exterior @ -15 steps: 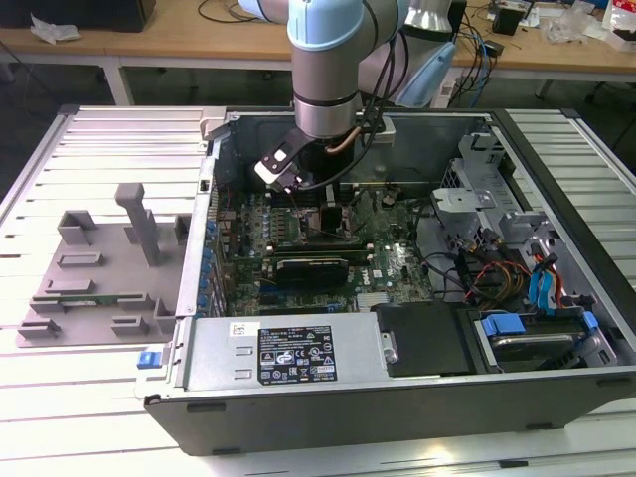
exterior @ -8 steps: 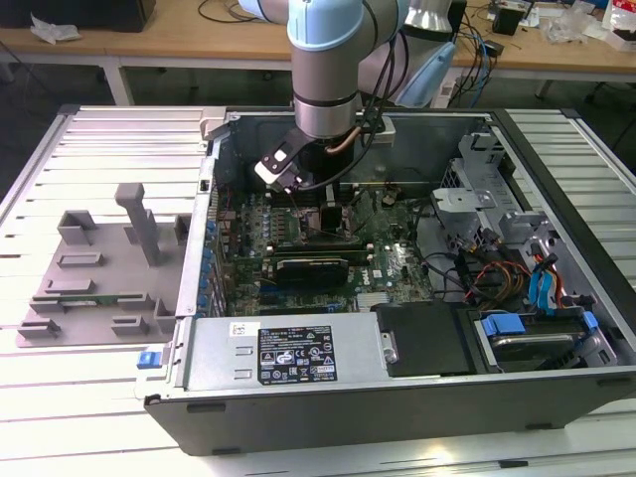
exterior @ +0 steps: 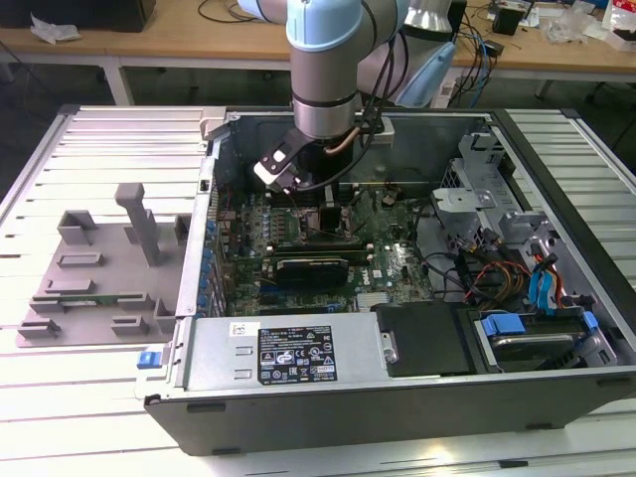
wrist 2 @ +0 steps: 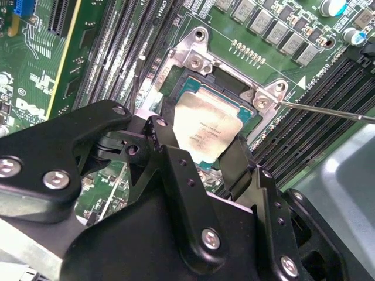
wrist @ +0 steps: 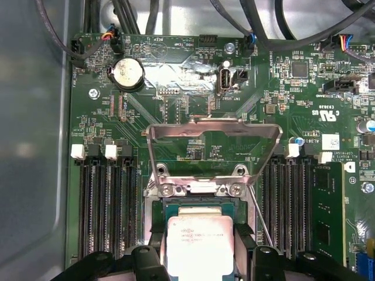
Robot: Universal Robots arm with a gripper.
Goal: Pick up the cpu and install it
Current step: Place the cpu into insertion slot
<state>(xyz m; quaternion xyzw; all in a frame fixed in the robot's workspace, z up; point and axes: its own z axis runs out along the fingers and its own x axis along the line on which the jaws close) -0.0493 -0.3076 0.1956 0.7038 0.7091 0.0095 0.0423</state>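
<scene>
The jaws grip the cpu (wrist 2: 205,132) by its edges at the open socket (wrist 2: 225,88), load plate (wrist: 211,149) raised; seating it, I judge, demands square alignment.

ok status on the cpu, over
Gripper shut on cpu, at the open socket. Load plate swung up, clear of the fingers.

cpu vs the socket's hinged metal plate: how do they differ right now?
The cpu is a solid silvery square; the hinged plate is an open frame with the board visible through it. The cpu lies level over the socket; the plate stands swung up. The cpu sits between the jaws of the gripper; the plate is untouched. Both are bare shiny metal.
</scene>
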